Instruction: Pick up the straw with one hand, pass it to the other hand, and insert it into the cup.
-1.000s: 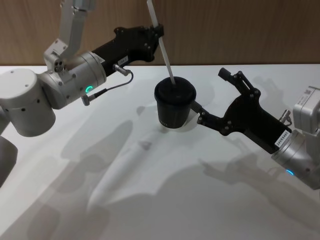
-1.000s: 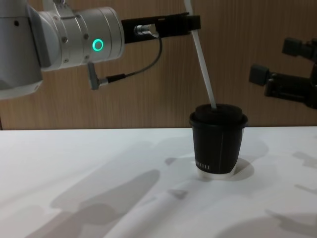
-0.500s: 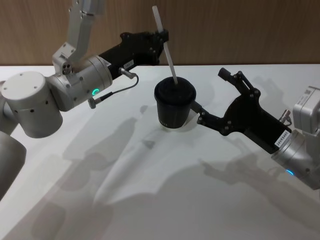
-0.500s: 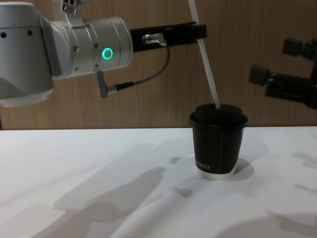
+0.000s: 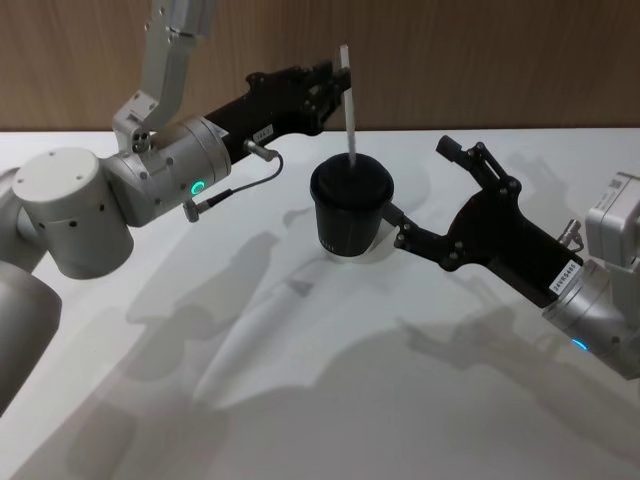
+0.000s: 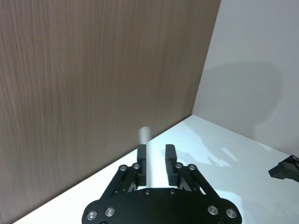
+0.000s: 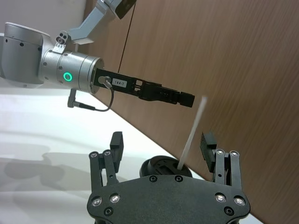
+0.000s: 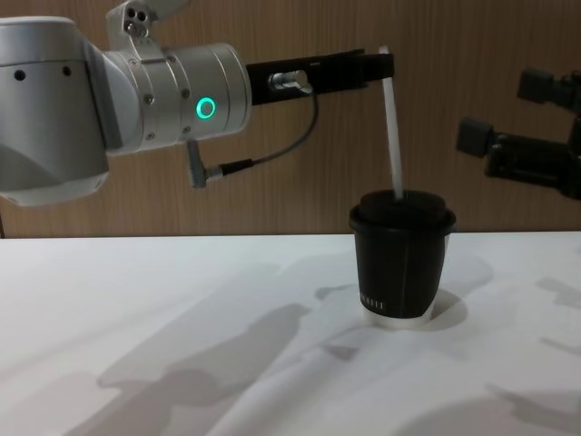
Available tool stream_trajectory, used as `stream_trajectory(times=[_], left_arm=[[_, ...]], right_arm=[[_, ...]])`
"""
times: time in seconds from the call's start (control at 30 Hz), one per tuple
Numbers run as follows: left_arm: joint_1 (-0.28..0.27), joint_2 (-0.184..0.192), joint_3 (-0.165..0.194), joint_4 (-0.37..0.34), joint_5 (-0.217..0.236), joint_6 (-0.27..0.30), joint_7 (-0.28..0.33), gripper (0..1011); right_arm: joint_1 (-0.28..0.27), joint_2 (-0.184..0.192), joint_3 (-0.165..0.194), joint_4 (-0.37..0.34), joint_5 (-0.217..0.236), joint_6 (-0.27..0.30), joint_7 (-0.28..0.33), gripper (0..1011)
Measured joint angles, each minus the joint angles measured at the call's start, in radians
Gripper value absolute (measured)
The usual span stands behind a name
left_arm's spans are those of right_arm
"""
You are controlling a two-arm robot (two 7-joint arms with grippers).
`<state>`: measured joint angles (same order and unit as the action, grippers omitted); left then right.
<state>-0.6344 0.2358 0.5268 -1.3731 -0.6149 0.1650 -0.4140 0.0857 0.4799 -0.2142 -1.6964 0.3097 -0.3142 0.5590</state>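
Observation:
The black ribbed cup [image 5: 348, 210] [image 8: 401, 263] stands on the white table [image 5: 330, 400]. The white straw [image 5: 349, 110] [image 8: 393, 136] stands nearly upright through its lid. My left gripper [image 5: 335, 85] [image 8: 381, 68], the long slim one on the silver cylinder, is level with the straw's top. In the left wrist view its fingers are parted [image 6: 156, 158] and the straw [image 6: 145, 134] rests against one finger. My right gripper [image 5: 425, 190] [image 7: 161, 140] is open, just right of the cup [image 7: 163, 165], touching nothing.
A wooden wall [image 5: 480, 60] runs along the table's far edge, close behind the cup. A grey cable [image 8: 272, 154] loops under the left wrist. Bare table spreads in front of the cup and to its left.
The left arm has shifted right and lower. The straw has gone from leaning to nearly upright and sits deeper in the cup. The right arm has not moved.

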Motion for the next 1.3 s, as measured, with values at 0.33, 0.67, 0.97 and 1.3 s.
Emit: stream_trajectory(times=[0.33,0.67,0.97,1.3], left_arm=[[0.0,-0.004,0.0,0.006,-0.003,0.002,-0.001,535],[0.002,-0.005,0.0,0.009,-0.007,0.0,-0.002,851],[0.02,-0.005,-0.005,0.009,-0.025,-0.025,-0.016,1003],[0.036,0.006,-0.002,-0.002,-0.031,-0.043,-0.027,1003]], right_arm=[[0.0,0.0,0.0,0.0,0.0,0.0,0.0,1001],[0.001,0.0,0.0,-0.002,0.005,0.001,0.0,1001],[0.017,-0.015,0.015,-0.026,0.054,0.029,-0.017,1001],[0.045,-0.046,0.033,-0.07,0.135,0.101,-0.061,1002]])
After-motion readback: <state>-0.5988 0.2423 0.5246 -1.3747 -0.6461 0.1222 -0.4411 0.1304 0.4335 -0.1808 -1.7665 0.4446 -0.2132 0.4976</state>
